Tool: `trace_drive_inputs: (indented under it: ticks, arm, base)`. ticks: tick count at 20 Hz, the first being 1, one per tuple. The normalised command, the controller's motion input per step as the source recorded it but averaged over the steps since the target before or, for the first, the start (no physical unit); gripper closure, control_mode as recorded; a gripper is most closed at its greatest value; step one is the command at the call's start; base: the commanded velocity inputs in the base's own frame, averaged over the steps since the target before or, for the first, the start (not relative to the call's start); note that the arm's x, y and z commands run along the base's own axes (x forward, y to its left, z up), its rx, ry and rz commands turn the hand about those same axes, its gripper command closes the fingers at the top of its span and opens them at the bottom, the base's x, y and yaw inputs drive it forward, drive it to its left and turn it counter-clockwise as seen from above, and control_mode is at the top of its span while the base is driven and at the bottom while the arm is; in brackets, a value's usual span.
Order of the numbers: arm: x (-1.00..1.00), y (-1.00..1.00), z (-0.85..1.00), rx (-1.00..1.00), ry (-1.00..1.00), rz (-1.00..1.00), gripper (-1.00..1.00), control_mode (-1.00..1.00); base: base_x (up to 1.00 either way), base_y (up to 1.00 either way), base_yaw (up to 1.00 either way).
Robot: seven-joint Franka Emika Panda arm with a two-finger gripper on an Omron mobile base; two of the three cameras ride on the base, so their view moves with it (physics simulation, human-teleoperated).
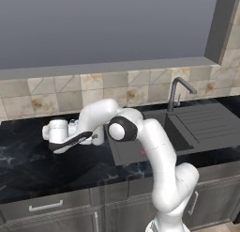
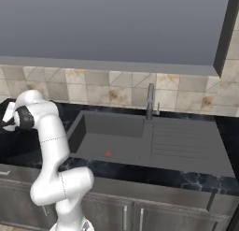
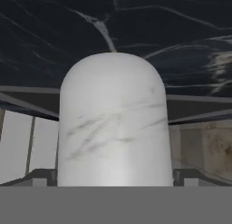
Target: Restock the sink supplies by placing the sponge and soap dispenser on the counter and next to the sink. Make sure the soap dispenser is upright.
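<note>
White soap dispenser (image 3: 115, 123) at frame centre in hand view, held roughly upright, clamped between gripper (image 3: 115, 180) fingers over black counter (image 1: 28, 165), left of sink (image 1: 187, 127). Risk: off-centre grasp, bottle slips or lands tilted.

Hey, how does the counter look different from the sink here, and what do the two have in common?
The counter is glossy black with faint white veins; the sink is plain matte dark grey. The counter is a flat top surface, while the sink is a rectangular basin sunk below it. The sink also has a ridged drainboard and a faucet; the counter carries neither. Both are dark and run along the tiled wall above the grey cabinets.
</note>
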Motion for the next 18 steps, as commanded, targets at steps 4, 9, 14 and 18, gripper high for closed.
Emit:
trace_drive_inputs:
  ticks: [4,9,14,18]
  arm:
    - [0.02,0.02,-0.27,0.00,-0.04,0.06,1.00,-1.00]
    - [0.00,0.00,-0.27,0.00,-0.06,0.07,1.00,-1.00]
    - [0.00,0.00,-0.23,0.00,-0.03,0.07,1.00,-1.00]
    - [0.00,0.00,-0.31,0.00,0.00,0.06,-1.00,-1.00]
  base:
    - [0.00,0.00,0.00]
    - [0.00,0.00,0.00]
    - [0.00,0.00,0.00]
    - [0.00,0.00,0.00]
